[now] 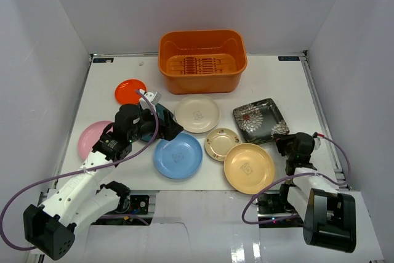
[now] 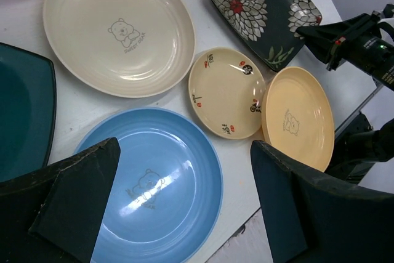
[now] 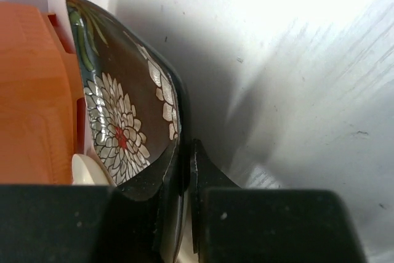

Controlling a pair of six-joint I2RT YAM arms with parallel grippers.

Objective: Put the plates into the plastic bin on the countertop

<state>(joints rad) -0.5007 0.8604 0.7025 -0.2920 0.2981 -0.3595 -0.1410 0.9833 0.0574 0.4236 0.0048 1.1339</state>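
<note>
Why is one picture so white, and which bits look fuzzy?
Right wrist view: light washes the countertop nearly white at top right; the right claw, pinching the black flower plate, looks dark and fuzzy up close. Left wrist view: the left claw is dim and soft, the blue plate has a pale shine. Top external view: sharp all over.

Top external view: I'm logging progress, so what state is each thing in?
plastic bin, upright, empty
black flower plate, rim clamped
right pincer, shut on black flower plate
left pincer, open, empty
orange-red plate, flat on countertop
pink plate, on countertop
blue plate, on countertop
cream plate, on countertop
tan-yellow plate, on countertop
teal plate, on countertop
small patterned plate, on countertop
</note>
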